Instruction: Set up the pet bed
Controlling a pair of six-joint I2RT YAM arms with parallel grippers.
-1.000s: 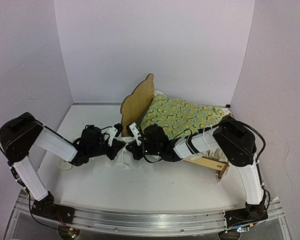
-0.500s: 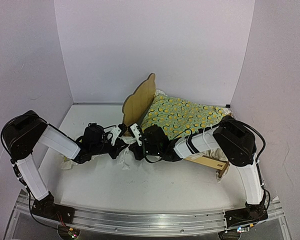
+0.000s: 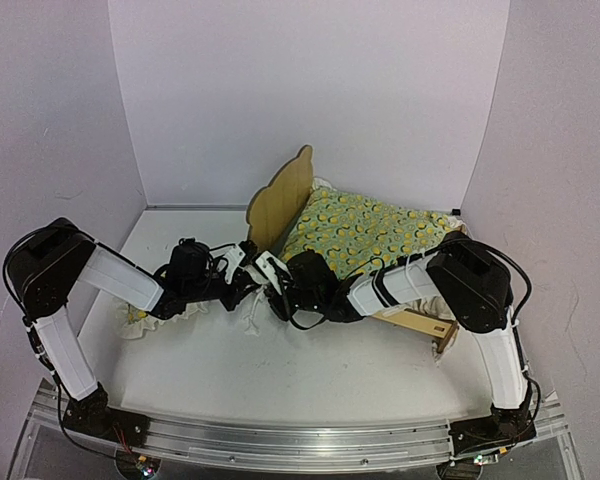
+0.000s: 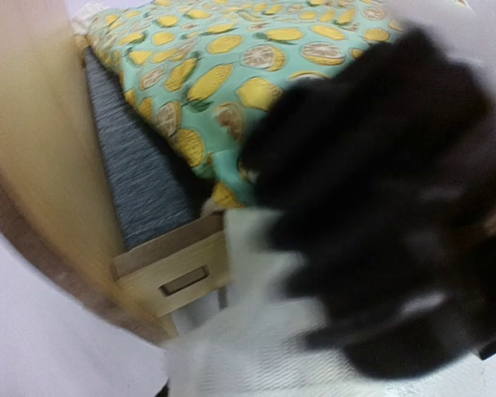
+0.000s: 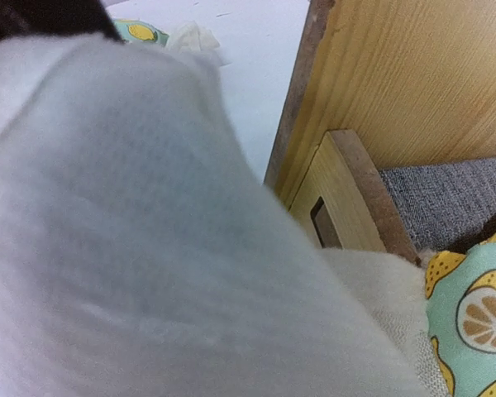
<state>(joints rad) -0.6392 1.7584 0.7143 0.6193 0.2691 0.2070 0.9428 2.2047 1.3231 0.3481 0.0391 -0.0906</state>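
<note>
The pet bed stands at mid-table, its plywood headboard to the left. The lemon-print quilt lies over it. My left gripper and right gripper meet at the bed's near head corner. The quilt's white edge hangs there below them. In the left wrist view the side rail, grey base and quilt show behind a blurred black gripper; my own fingers are hidden. White cloth fills the right wrist view beside the rail and covers its jaws.
The small ruffled pillow lies on the table under my left forearm, and it also peeks into the right wrist view as a pillow corner. White walls close in the back and both sides. The bed's foot end sits under my right arm.
My left gripper has slid right, up to the bed's head corner, and the pillow now shows more behind it. The right arm has hardly moved.
</note>
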